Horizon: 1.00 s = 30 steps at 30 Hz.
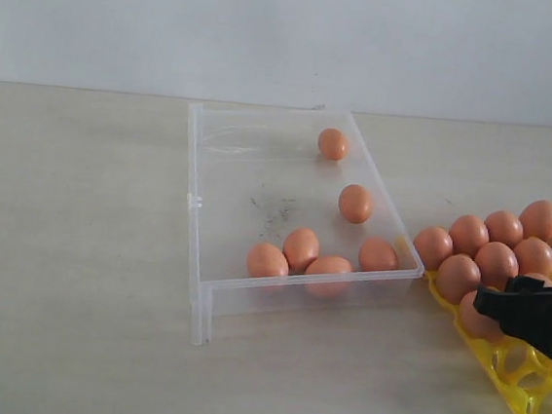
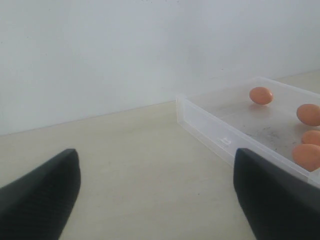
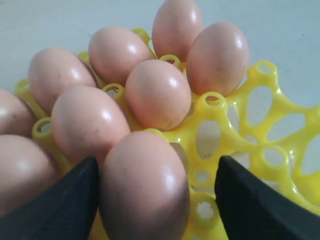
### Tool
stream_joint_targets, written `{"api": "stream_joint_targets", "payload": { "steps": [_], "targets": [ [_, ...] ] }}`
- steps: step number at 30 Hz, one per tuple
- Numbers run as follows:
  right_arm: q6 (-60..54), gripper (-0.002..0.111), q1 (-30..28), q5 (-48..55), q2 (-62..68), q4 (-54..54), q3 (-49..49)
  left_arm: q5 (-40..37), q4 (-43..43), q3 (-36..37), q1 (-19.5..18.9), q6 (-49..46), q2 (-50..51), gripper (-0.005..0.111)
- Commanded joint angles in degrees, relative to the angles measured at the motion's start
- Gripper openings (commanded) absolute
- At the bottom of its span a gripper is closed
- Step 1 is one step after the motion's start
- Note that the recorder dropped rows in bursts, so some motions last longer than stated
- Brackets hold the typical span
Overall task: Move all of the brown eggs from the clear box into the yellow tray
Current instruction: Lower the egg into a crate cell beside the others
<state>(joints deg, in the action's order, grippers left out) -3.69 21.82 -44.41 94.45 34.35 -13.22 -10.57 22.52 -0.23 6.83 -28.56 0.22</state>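
Note:
Several brown eggs lie in the clear box, most near its front wall, one at the back. Several more fill cups of the yellow tray to the right of the box. My right gripper hangs over the tray's front part. In the right wrist view the right gripper is open, with one egg standing in the tray between its fingers; one finger is against the egg, the other stands apart. My left gripper is open over bare table beside the box.
The pale wooden table runs wide to the left of the box and in front of it. A white wall closes the back. The tray's front cups hold nothing. The left arm does not show in the exterior view.

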Motion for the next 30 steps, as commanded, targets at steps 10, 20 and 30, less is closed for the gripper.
{"api": "stream_joint_targets", "payload": {
  "steps": [10, 20, 30],
  "targets": [
    [-2.8, 0.062, -0.2, 0.2, -12.8, 2.5, 0.5, 0.4, 0.4, 0.2, 0.4, 0.5, -0.2, 0.078],
    [-20.4, 0.032, -0.2, 17.0, -29.3, 6.8, 0.5, 0.4, 0.4, 0.2, 0.4, 0.5, -0.2, 0.078],
    [-33.3, 0.0, -0.2, 19.4, -22.4, 21.0, 0.4, 0.4, 0.4, 0.2, 0.4, 0.5, -0.2, 0.078]
  ]
}}
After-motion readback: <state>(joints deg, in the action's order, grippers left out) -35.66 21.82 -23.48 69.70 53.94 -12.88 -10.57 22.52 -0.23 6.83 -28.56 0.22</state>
